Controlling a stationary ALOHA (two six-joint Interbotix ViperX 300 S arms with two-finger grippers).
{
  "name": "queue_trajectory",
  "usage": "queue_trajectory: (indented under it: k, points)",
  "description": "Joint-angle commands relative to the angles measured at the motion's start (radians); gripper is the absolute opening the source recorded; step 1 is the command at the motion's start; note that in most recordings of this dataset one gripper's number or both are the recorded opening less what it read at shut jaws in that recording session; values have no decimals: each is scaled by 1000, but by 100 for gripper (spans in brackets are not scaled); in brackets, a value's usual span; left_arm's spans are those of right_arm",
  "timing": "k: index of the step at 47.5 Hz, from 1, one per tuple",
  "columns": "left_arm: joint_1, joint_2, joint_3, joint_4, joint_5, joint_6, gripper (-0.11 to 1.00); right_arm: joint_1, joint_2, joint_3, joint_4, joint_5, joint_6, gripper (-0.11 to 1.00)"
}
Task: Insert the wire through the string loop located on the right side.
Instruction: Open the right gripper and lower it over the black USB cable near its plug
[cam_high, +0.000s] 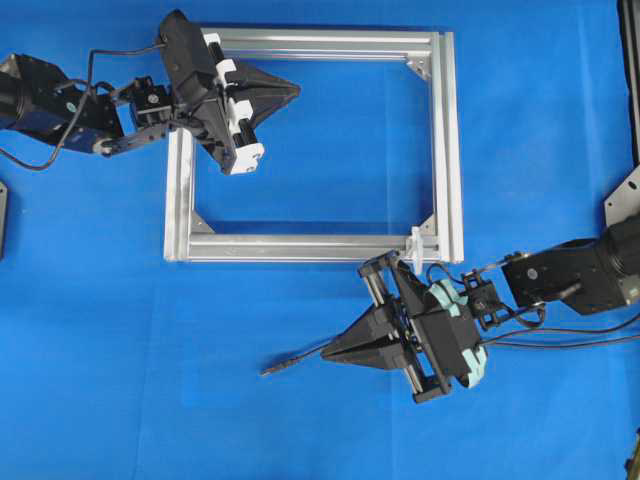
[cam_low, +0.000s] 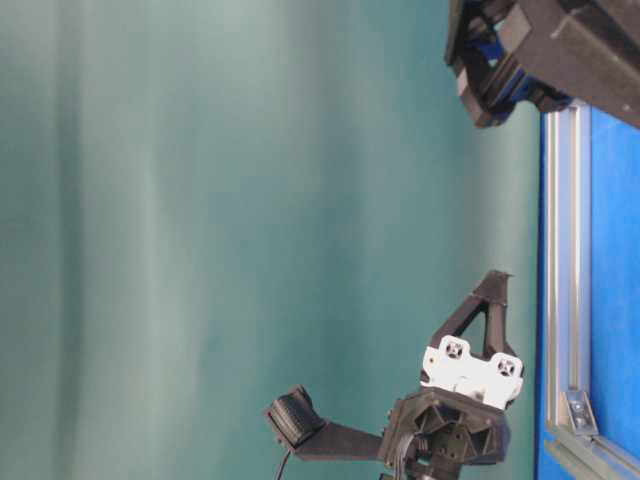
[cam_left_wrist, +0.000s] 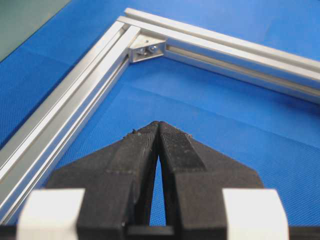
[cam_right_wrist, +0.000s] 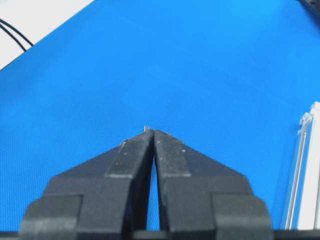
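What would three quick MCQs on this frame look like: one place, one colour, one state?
1. Where is the string loop?
A. frame's lower right corner
B. upper left corner
C. on the mat, away from the frame

2. What colour is the mat?
A. green
B. blue
C. grey

3. How do the left gripper's jaws stand?
A. wide open
B. shut on the wire
C. shut, empty

Key:
1 A, the white loop sits on the lower bar by the right corner.
2 B, blue in the overhead and both wrist views.
3 C, the tips meet with nothing between them; the wire is held in the right gripper.
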Motion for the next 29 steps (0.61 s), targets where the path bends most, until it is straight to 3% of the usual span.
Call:
queue_trajectory:
  k: [1, 7, 29]
  points:
    - [-6, -37, -11, 21, 9, 8, 0, -2, -34, -12, 0, -3, -9, 0]
    - [-6, -37, -9, 21, 20, 9, 0, -5, -41, -17, -2, 55, -9, -6]
    - [-6, -37, -9, 21, 20, 11, 0, -5, -43, -23, -3, 75, 5, -3]
